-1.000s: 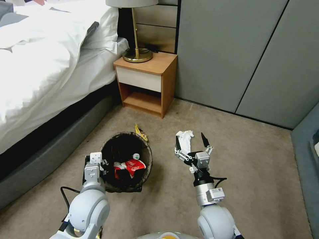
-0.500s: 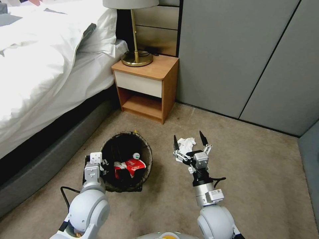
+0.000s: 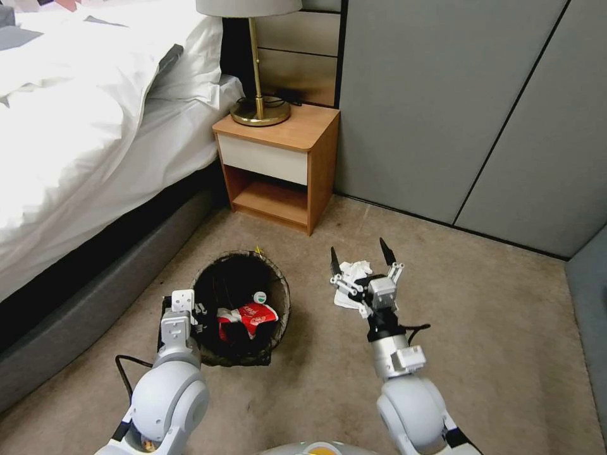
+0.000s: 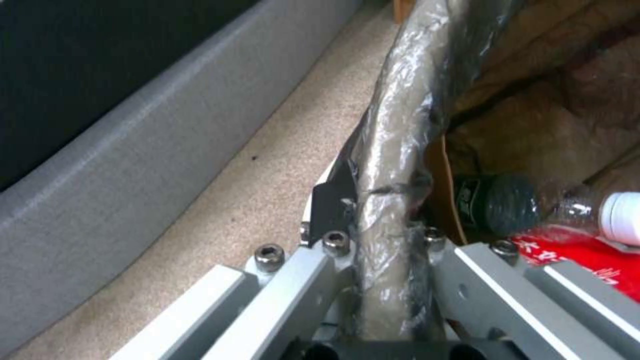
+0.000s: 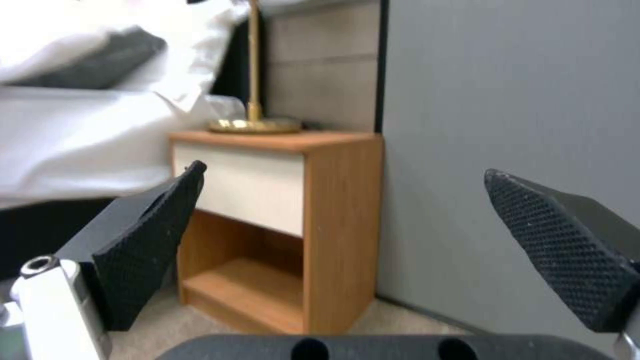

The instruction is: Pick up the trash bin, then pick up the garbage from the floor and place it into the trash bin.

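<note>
trash bin [image 3: 240, 303]: on the carpet between the bed [image 3: 82, 145] and your right arm, bag folded over its rim; inside lie a red wrapper [image 3: 250, 314] and a small clear bottle [image 4: 553, 207].
left gripper [image 4: 373, 235]: you have it pinched on the bin's left rim, one finger either side of the bagged edge.
right gripper [image 3: 357, 256]: fingers spread wide, high above the tissue.
tissue [image 3: 351, 275]: crumpled white, on the floor right of the bin, in front of the nightstand [image 3: 278, 167].
yellow wrapper [image 3: 258, 250]: tip peeking behind the bin's far rim.
</note>
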{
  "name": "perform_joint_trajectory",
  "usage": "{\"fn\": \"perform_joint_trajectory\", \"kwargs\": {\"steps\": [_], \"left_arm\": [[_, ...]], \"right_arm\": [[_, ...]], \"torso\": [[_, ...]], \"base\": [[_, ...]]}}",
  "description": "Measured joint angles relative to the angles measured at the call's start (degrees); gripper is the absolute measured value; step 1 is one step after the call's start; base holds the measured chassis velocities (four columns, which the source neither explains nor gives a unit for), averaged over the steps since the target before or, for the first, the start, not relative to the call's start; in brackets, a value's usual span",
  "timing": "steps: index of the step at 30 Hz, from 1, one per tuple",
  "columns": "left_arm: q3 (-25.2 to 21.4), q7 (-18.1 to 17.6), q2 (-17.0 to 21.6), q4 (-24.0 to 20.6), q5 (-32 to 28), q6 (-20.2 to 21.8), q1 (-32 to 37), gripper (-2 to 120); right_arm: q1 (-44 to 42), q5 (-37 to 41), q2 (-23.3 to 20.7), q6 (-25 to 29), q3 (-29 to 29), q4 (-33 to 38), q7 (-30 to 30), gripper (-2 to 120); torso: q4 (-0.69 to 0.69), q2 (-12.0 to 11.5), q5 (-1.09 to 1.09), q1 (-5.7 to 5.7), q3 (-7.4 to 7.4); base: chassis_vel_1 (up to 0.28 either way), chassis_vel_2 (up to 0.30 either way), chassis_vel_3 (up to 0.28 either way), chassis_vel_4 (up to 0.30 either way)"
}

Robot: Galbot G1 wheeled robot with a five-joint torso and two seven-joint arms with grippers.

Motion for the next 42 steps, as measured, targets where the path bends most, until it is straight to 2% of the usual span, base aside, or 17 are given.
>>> {"fn": "perform_joint_trajectory", "kwargs": {"steps": [2,6,10,13,15,18,19,25,39,42], "left_arm": [[0.00,-0.01,-0.01,0.00,0.00,0.01,-0.01,0],[0.00,-0.04,-0.03,0.00,0.00,0.04,0.04,0],[-0.04,-0.05,0.04,0.09,0.00,0.04,0.05,0],[0.00,-0.06,-0.13,0.35,0.00,0.05,-0.02,0],[0.06,-0.06,-0.21,0.43,0.01,0.05,-0.05,0],[0.34,-0.06,-0.48,0.66,0.13,0.06,-0.13,0],[0.34,-0.06,-0.48,0.66,0.13,0.06,-0.13,0],[0.47,-0.07,-0.81,0.70,0.42,0.09,-0.02,0],[0.82,-0.07,-0.83,1.16,0.66,0.11,-0.08,0],[0.84,-0.09,-0.91,1.13,0.90,0.13,0.27,0]], "right_arm": [[1.04,0.93,-0.17,-1.76,-0.27,-0.15,0.60,100],[8.02,7.00,-0.76,-11.94,-1.58,-5.05,3.38,100],[10.53,10.51,-0.79,-16.02,-2.16,-7.92,4.24,100],[14.04,14.53,-0.76,-20.61,-3.00,-13.81,5.80,100],[14.89,15.39,-0.76,-21.38,-3.26,-15.51,6.28,100],[18.64,18.50,-0.75,-24.07,-4.12,-22.69,6.85,100],[18.64,18.50,-0.75,-24.07,-4.12,-22.69,6.85,100],[24.53,22.23,-0.76,-26.66,-5.38,-34.58,6.28,100],[31.41,22.81,0.92,-31.94,-5.36,-47.32,3.02,100],[34.25,22.82,2.04,-33.48,-5.17,-51.99,2.11,100]], "torso": [[0.00,0.00,0.00,0.00,0.00],[0.00,0.00,0.00,0.00,0.00],[0.00,0.00,0.00,0.00,0.00],[0.00,0.00,0.00,0.00,0.00],[-0.01,0.00,0.00,0.00,0.00],[0.00,0.00,0.00,0.00,0.00],[0.00,0.00,0.00,0.00,0.00],[0.00,0.00,0.00,0.00,0.01],[0.00,0.00,0.00,0.00,0.00],[0.00,0.00,-0.01,0.01,0.00]], "base": [[0.000,0.000,0.000,0.000],[0.000,0.000,0.000,0.000],[0.000,0.000,0.000,0.000],[0.000,0.000,0.000,0.000],[0.000,0.000,0.000,0.000],[0.000,0.000,0.000,0.000],[0.000,0.000,0.000,0.000],[0.000,0.000,0.000,0.000],[0.000,0.000,0.000,0.000],[0.000,0.000,0.000,0.000]]}}
